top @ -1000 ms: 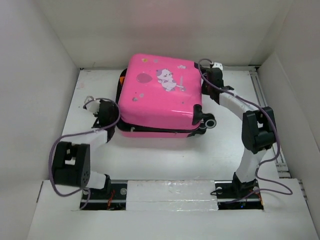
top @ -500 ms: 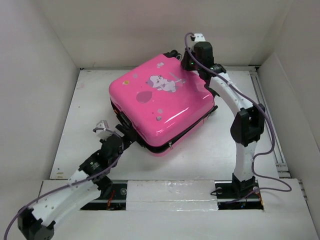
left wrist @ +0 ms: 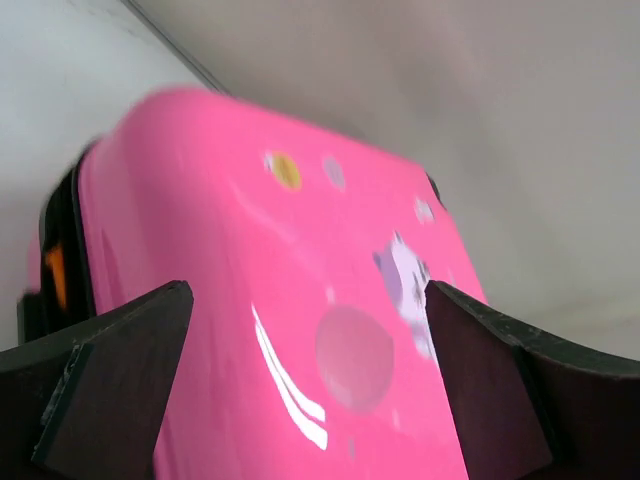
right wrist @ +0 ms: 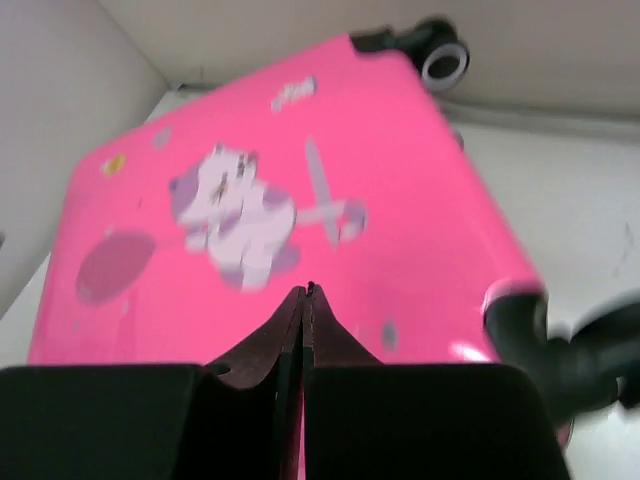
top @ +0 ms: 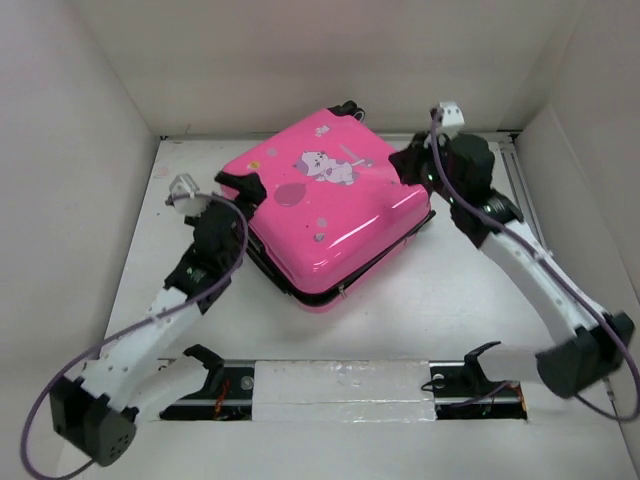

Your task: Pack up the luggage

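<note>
Luggage (top: pixel 330 215), a small hot-pink hard-shell case, lies closed and flat in the middle of the white table (top: pixel 440 290), turned diagonally so one corner points toward the near edge. Its top shell shows a cartoon animal (top: pixel 325 165) and scattered balloon shapes. A pair of black wheels (top: pixel 345 107) sticks out at the far corner.

On the left, the left claw (top: pixel 238 190) sits at the luggage's left corner. In its wrist view the two dark fingers (left wrist: pixel 120 380) are spread wide and released, with the pink shell filling the gap between them. That view is blurred, so whether either finger touches the shell cannot be told.

On the right, the right claw (top: pixel 410 165) hovers at the luggage's right side, near the far edge. Its fingers (right wrist: pixel 275 345) are clenched tip to tip with nothing between them, pointing at the printed shell.

White walls (top: pixel 300 60) enclose the table on the left, right and far sides.
</note>
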`<state>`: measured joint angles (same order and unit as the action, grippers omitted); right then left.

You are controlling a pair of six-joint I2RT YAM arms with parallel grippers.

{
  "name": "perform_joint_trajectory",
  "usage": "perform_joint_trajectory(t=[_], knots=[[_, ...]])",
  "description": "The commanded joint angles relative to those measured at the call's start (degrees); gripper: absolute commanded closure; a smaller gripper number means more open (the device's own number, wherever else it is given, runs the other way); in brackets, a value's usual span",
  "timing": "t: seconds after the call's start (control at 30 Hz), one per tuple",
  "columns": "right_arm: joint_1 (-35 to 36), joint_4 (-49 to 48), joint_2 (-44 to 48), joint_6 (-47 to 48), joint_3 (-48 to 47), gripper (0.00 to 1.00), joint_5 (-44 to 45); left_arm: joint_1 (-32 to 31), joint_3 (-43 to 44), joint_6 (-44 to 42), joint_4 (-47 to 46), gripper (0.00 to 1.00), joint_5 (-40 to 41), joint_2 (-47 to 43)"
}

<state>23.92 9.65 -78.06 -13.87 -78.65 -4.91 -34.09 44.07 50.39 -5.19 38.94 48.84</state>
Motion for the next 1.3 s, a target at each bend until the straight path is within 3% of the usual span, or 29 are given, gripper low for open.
perform_joint_trajectory(t=[0.0, 0.07, 0.2, 0.23, 0.43, 0.6, 0.73, 0.87, 1.2, 1.27], knots=[[1.7, -7.4, 13.0, -4.6, 14.8, 1.00, 6.0, 13.4, 3.6, -1.7, -9.1, 0.00, -11.1, 7.4], [1.7, -9.1, 18.0, -7.0, 21.6, 1.00, 11.4, 23.9, 5.0, 0.0, -12.3, 0.00, -22.0, 14.3], [1.0, -8.5, 24.4, -11.1, 34.7, 1.00, 16.8, 35.0, 11.9, 2.3, -13.1, 0.02, -30.6, 28.3], [0.4, -7.4, 25.2, -12.8, 37.6, 1.00, 18.4, 37.9, 15.5, 3.3, -12.0, 0.06, -37.1, 34.0], [-0.8, -11.1, 24.8, -15.3, 44.0, 1.00, 17.4, 37.1, 30.2, -3.5, -5.9, 0.10, -46.8, 49.6], [-0.3, -18.6, 11.5, -13.8, 39.6, 1.00, 10.5, 36.0, 24.6, -2.3, -10.4, 0.10, -49.7, 50.8], [-1.1, -23.4, -0.8, -10.2, 30.0, 1.00, 3.7, 35.4, 11.7, 1.2, -19.1, 0.14, -52.2, 46.6], [-4.0, -23.4, -11.7, -9.1, 17.5, 1.00, -3.3, 33.1, -1.5, 2.0, -24.7, 0.16, -47.9, 38.2], [-12.7, -16.3, -22.3, -9.1, 0.9, 1.00, -13.4, 29.5, -24.2, 3.9, -24.7, 0.17, -46.0, 11.0], [-13.8, -15.0, -22.8, -9.1, -0.1, 0.97, -16.5, 29.5, -24.2, 3.1, -17.4, 0.17, -42.9, 2.8]])
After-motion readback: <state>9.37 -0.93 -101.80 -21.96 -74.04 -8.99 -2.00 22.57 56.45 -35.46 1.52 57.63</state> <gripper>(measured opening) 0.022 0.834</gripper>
